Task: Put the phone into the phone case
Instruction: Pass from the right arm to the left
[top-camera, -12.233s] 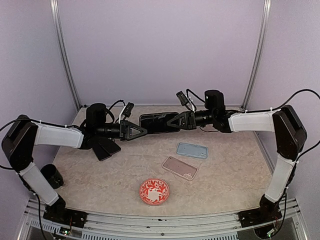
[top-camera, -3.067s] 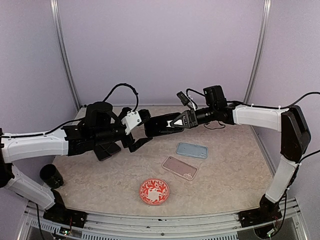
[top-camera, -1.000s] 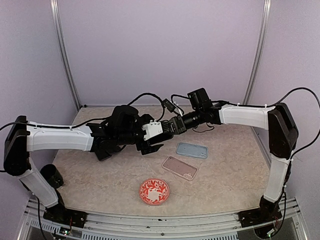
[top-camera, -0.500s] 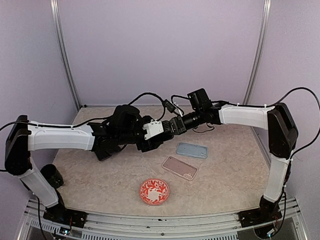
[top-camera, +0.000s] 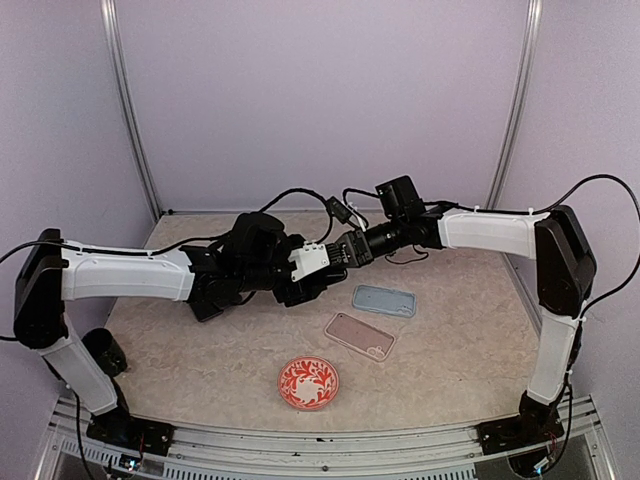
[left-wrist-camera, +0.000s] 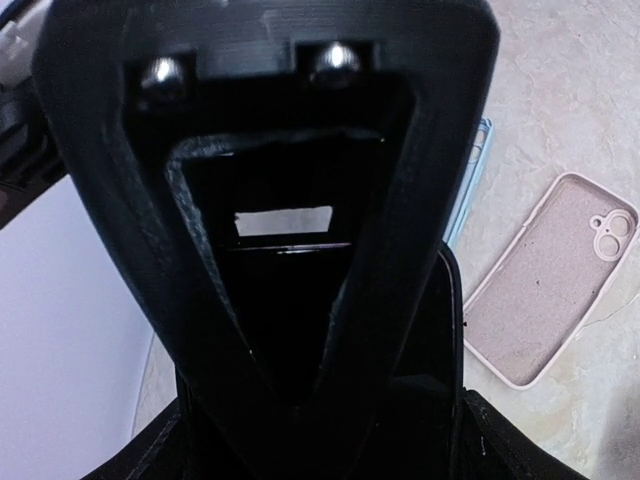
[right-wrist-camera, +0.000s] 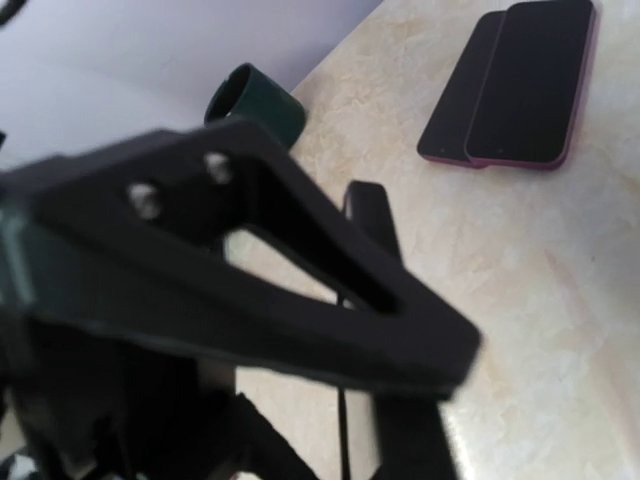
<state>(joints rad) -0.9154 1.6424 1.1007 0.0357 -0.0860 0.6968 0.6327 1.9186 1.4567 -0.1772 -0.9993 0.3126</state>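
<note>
The left arm has stretched rightward across the table, so the left gripper (top-camera: 318, 268) now sits nose to nose with the right gripper (top-camera: 350, 250), just beside the two cases. The phone (left-wrist-camera: 440, 400) hangs in the air against the left finger, which looks clamped on it. The right jaws are opening. The step appears to be a handover. The left grip should be firm as the right lets go. The phone should then be levelled and carried over the blue case (top-camera: 384, 299) or the pink case (top-camera: 359, 335), corners aligned.

Both arms inward, left end effector (top-camera: 317, 272) and right end effector (top-camera: 346, 250) tip to tip, aloft.
</note>
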